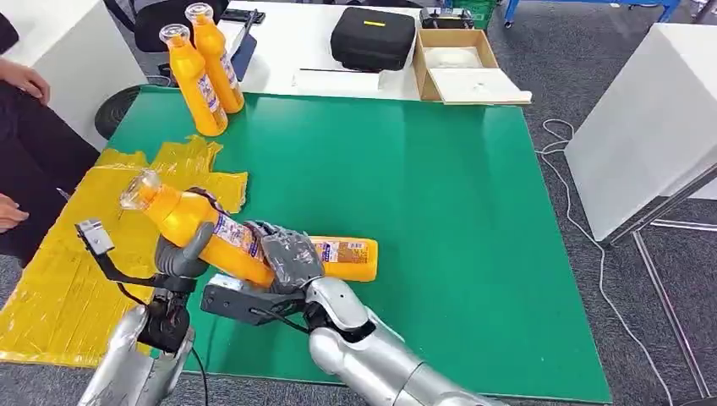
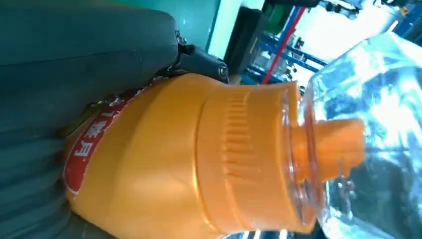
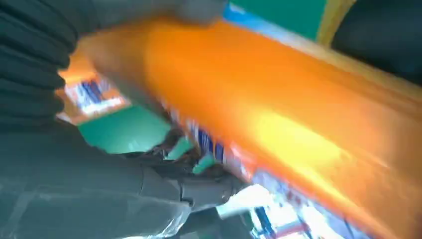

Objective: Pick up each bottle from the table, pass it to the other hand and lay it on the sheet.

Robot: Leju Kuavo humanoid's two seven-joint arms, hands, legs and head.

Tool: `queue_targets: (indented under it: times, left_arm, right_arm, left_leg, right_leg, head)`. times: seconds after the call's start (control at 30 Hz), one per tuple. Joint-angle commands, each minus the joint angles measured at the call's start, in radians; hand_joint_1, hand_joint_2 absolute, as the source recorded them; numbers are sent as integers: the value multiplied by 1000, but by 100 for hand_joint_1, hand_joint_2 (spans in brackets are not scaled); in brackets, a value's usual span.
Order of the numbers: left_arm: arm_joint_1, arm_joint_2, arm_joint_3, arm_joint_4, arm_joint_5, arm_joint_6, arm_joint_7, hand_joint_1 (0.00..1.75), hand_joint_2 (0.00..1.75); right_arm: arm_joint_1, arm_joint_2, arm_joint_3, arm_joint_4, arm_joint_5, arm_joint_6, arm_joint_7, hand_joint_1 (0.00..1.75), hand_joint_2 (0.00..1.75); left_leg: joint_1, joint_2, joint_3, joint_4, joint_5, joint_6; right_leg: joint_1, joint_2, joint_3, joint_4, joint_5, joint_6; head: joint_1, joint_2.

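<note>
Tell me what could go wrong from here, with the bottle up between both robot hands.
1. Both robot hands, left and right, grip the tilted bottle; if the right lets go before the left is firm, it may drop.
2. A lying bottle sits beside the right robot hand; pulling away could knock it.
3. The sheet is crumpled, so a laid bottle might roll.

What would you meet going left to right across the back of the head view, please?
Person's hand → two upright bottles → black case → cardboard box → white cabinet.
</note>
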State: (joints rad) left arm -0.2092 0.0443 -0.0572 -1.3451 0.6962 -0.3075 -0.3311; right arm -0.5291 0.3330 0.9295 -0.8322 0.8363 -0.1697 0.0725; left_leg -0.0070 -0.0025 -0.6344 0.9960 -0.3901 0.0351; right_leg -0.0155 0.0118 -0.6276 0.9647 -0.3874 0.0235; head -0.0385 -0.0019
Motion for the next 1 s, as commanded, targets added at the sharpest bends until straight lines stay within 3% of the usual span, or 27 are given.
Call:
queue_targets:
  times: [0.03, 0.13, 0.37, 0.6, 0.73, 0.77, 0.83, 0.97, 1.0]
  left_arm:
    - [2, 27, 127, 40, 57, -63, 20, 175, 175]
    - [-57, 91, 185, 91, 123, -85, 53, 175, 175]
    - [-69, 81, 212, 83, 125, -93, 81, 175, 175]
    - [-107, 89, 238, 80, 41, -41, 60, 175, 175]
    - [-218, 117, 257, 107, -351, 242, -74, 175, 175]
    - [-269, 129, 265, 145, -464, 322, -93, 175, 175]
    - [-335, 159, 227, 210, -793, 586, -161, 175, 175]
    - [-421, 180, 132, 425, -1244, 862, -129, 175, 175]
    - [-438, 177, 130, 486, -1273, 874, -129, 175, 175]
  right_arm:
    - [106, -131, -452, -571, 79, 121, -13, 0, 0]
    - [84, -191, -486, -584, 49, 128, -37, 0, 0]
    - [61, -198, -470, -508, 24, 111, -62, 0, 0]
    - [66, -260, -413, -463, -62, 70, -63, 0, 0]
    - [68, -274, -389, -448, -95, 65, -63, 0, 0]
    - [59, -278, -376, -435, -103, 67, -62, 0, 0]
    - [47, -274, -362, -420, -112, 70, -58, 0, 0]
    - [25, -260, -341, -387, -143, 85, -60, 0, 0]
    - [19, -262, -331, -377, -152, 92, -65, 0, 0]
  left_leg:
    - [0, -4, 2, 1, -1, -1]
    - [0, -5, 3, 0, 0, -2]
    - [-1, -5, 6, 0, 0, -3]
    - [1, -4, 4, 0, 0, -2]
    - [1, -4, 1, 1, 1, -2]
    - [1, -7, 7, 2, -1, -4]
    - [2, -6, 2, 2, 1, -3]
    - [1, -6, 3, 0, 3, -4]
    - [0, -6, 5, 0, 3, -5]
  right_leg:
    - [0, -4, 5, 1, -2, -1]
    - [1, -5, 6, 0, -2, -1]
    - [0, -5, 8, 0, -3, -2]
    - [1, -4, 6, 0, -2, -1]
    - [1, -4, 4, 0, -1, -1]
    - [1, -7, 10, 2, -4, -2]
    - [2, -6, 5, 2, -1, -2]
    - [1, -5, 5, 2, -1, -2]
    - [0, -6, 7, 2, -2, -2]
  head:
    - [0, 0]
    - [1, 0]
    - [0, 0]
    - [0, 0]
    - [0, 0]
    - [0, 0]
    - [0, 0]
    - [0, 0]
    - [0, 0]
